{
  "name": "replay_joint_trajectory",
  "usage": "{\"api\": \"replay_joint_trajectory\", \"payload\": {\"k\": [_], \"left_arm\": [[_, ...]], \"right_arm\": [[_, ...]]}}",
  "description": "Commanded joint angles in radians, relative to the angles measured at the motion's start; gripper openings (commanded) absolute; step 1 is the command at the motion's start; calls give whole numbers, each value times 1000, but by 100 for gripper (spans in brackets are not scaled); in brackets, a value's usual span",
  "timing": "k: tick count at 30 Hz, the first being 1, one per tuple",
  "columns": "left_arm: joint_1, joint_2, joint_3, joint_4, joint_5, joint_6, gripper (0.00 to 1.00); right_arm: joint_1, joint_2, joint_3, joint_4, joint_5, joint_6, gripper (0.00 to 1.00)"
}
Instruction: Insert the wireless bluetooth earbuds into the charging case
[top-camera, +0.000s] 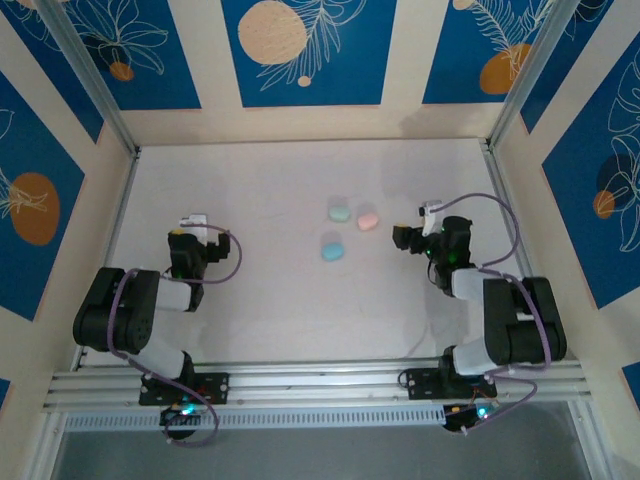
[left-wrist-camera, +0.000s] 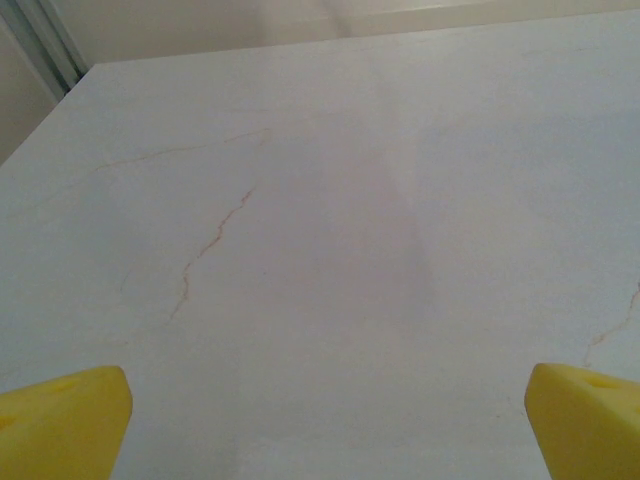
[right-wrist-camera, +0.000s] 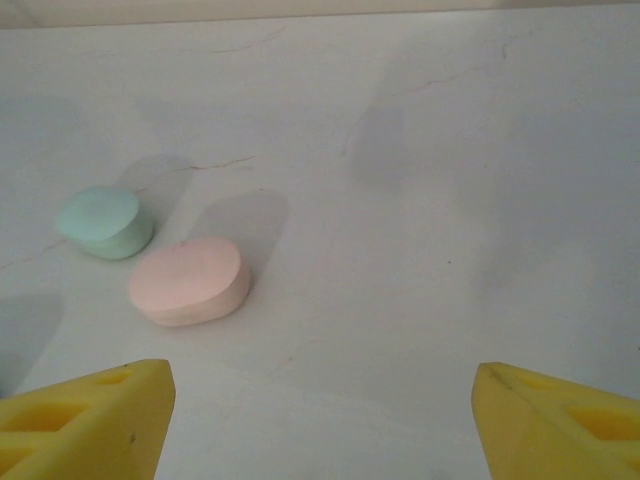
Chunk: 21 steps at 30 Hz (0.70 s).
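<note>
Three closed pebble-shaped charging cases lie mid-table: a mint case, a pink case and a light blue case. The earbuds are out of view. My right gripper is open just right of the pink case and points toward the table's back edge. In the right wrist view the pink case and mint case lie ahead and to the left of the right gripper, which holds nothing. My left gripper stands wide open at the table's left. In the left wrist view the left gripper has bare table between its fingers.
The white tabletop is bounded by metal frame posts and patterned walls on three sides. Both arm bases sit on the rail along the near edge.
</note>
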Motion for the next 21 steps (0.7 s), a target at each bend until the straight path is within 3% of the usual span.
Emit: {"api": "replay_joint_trajectory", "payload": {"k": [1,4,5,8,9,12,21], "left_arm": [[8,1,11,31,-5,-5,100],[9,1,10,31,-5,-4,100],[8,0,11,31,-6,-5,100],[7,1,11,31,-7,-4,100],[7,1,11,33,-8,-3,100],[8,1,9,36,-8,-6,100],[8,1,9,36,-7,-4,100]], "right_arm": [[-24,30,17,55,12,27,79],[-16,70,-48,216,103,59,81],[-11,64,-50,203,148,69,86],[-2,57,-44,178,172,62,88],[-3,60,-48,192,179,66,100],[21,57,-78,248,363,109,99],[38,59,-63,224,375,95,99]]}}
